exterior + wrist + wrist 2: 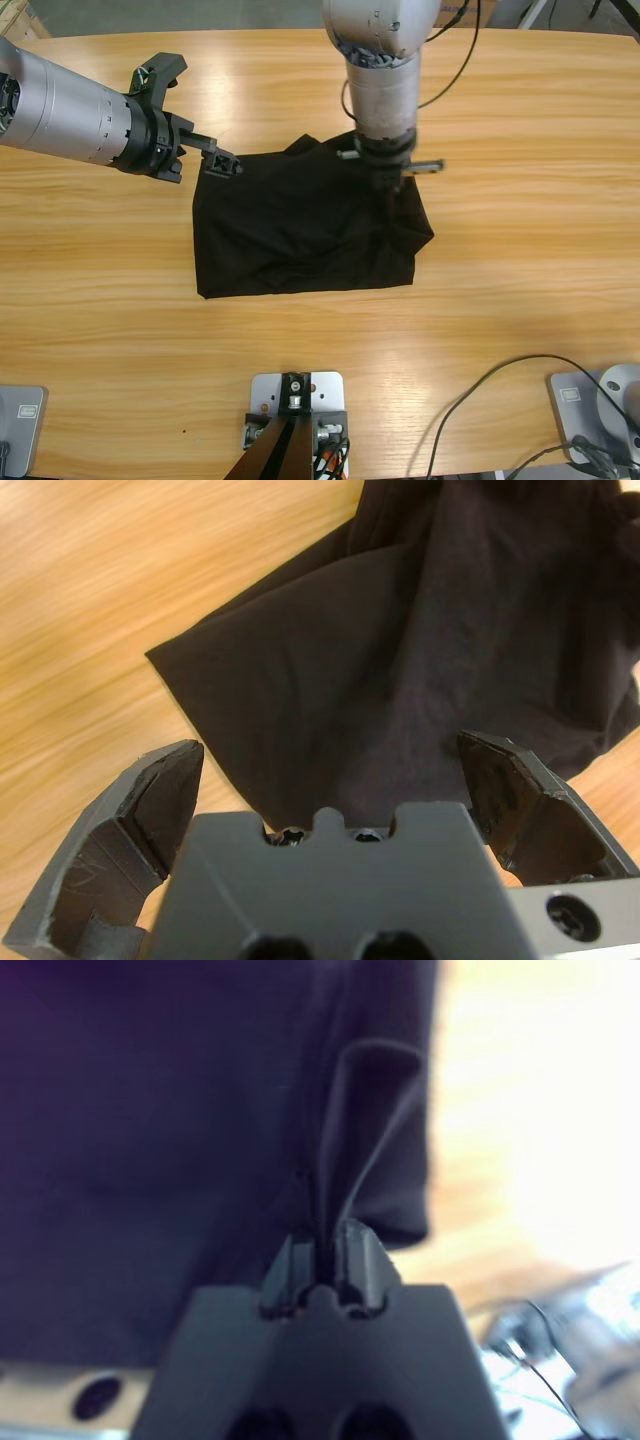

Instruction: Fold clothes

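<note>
Right gripper [325, 1245] is pinching a raised fold of the black shirt [300, 225]. Left gripper [330, 780] is hovering wide open over the shirt's corner, on the wooden surface [520, 330]

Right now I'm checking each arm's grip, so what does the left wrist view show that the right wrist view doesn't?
Only the left wrist view shows the left gripper with its jaws spread wide, a corner of the black shirt lying flat between and beyond them, nothing pinched. Only the right wrist view shows the right gripper with jaws closed on a raised fold of the shirt, plus cables at the lower right. Both show the same dark fabric on the wooden table.
</note>
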Robot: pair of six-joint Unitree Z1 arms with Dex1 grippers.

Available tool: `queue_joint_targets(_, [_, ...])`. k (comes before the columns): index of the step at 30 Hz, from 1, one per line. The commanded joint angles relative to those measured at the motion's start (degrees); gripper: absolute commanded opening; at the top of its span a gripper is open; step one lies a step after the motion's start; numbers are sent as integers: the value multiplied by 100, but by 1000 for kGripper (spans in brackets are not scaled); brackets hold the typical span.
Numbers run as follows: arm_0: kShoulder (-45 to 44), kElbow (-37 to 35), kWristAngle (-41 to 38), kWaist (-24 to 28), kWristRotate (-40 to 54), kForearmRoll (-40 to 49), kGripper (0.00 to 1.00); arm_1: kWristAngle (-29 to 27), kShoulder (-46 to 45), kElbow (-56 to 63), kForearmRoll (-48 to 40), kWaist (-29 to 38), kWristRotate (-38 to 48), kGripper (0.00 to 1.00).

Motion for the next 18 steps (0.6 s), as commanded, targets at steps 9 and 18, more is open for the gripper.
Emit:
queue_joint_targets(9, [54, 424, -173, 29, -73, -104, 1000, -376, -134, 906, 601, 169, 521, 1000])
queue_joint_targets(18, [-505, 642, -477, -259, -45, -86, 1000, -1218, -1792, 581, 584, 46, -1288, 1000])
